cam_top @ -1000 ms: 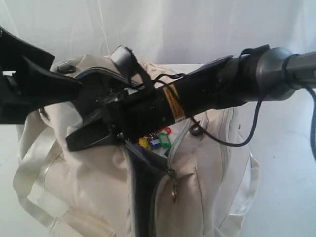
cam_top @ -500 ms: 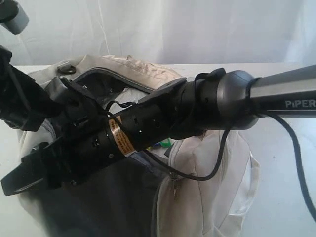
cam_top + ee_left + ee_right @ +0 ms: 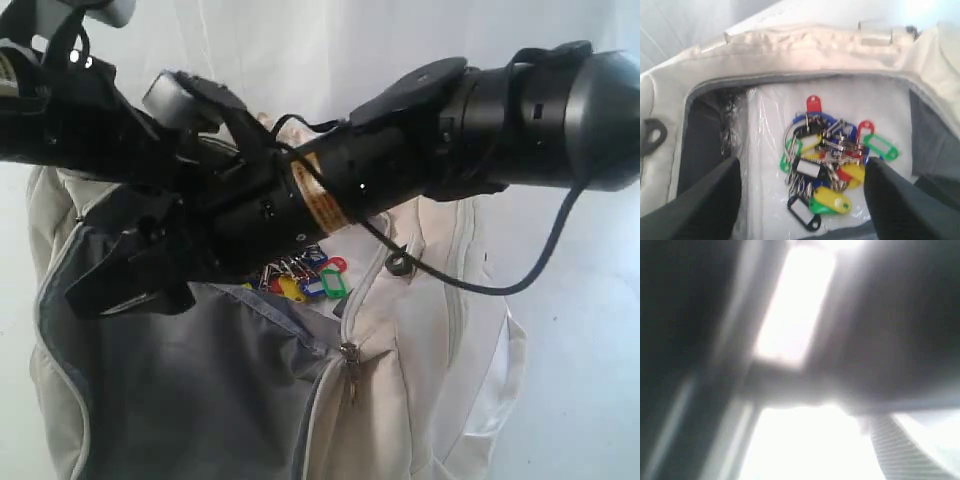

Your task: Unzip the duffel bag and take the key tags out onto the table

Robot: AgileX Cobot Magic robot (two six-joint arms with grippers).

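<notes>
— Since the duffel bag lies unzipped, where in it do the key tags sit?

— Down inside the bag, bunched on a white panel beside crinkled clear film, with the bag's dark grey lining around it. Yellow, red, blue, green and black tags are tangled together with metal rings.

— And the left claw?

— It hangs over the bag's mouth, spread wide. Its wrist view shows one dark finger on each side of the bunch, so the tags lie in the gap between the two. I cannot tell how far above them it is, and it pinches nothing.

— What about the right claw?

— The right arm reaches across the top of the bag from the bag's right side, and its claw ends over the bag's left part, above the grey lining. From outside, the tags peek out just beneath that arm, near the middle of the bag. I cannot tell whether that claw is spread or pressed together, since its own wrist view is only a blur.

— So the tags are not out yet?

— No. The bag stands on the white table, and the tags are inside the bag.
</notes>
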